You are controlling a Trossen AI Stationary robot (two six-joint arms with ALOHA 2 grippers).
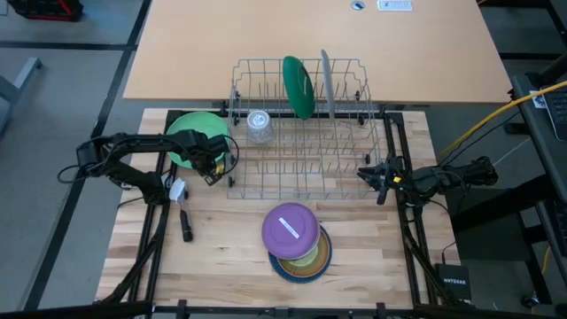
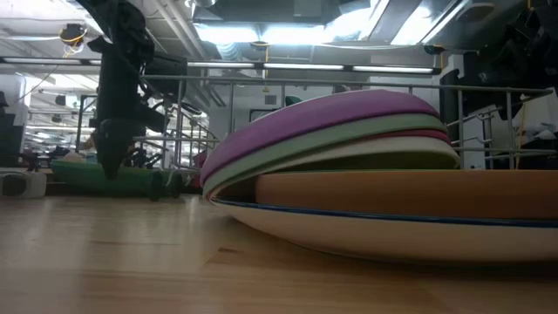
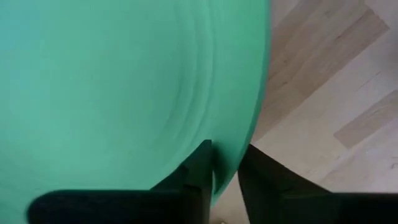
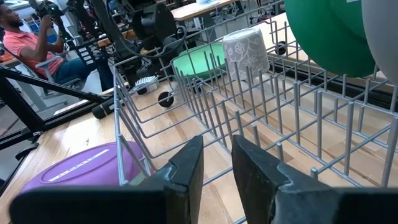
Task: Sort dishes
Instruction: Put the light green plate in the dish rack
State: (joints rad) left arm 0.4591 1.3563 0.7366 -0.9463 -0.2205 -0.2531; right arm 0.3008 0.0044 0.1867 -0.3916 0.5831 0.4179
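Stack of plates [image 1: 297, 244], purple on top, sits at the table's near edge. Left gripper [image 3: 225, 171] is clamped narrow on the rim of a green plate [image 1: 188, 137] lying flat left of the rack [image 1: 301, 168]; the rack lies to its right. Right gripper [image 4: 217, 163] waits at the rack's right side, fingers slightly apart, empty. Two plates stand on edge in the far slots.

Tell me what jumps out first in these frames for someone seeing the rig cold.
The wire dish rack at the table's back, holding a dark green plate and a grey plate on edge. In front sits a purple-topped stack of dishes. At the rack's left end, the left gripper pinches the rim of a bright green plate.
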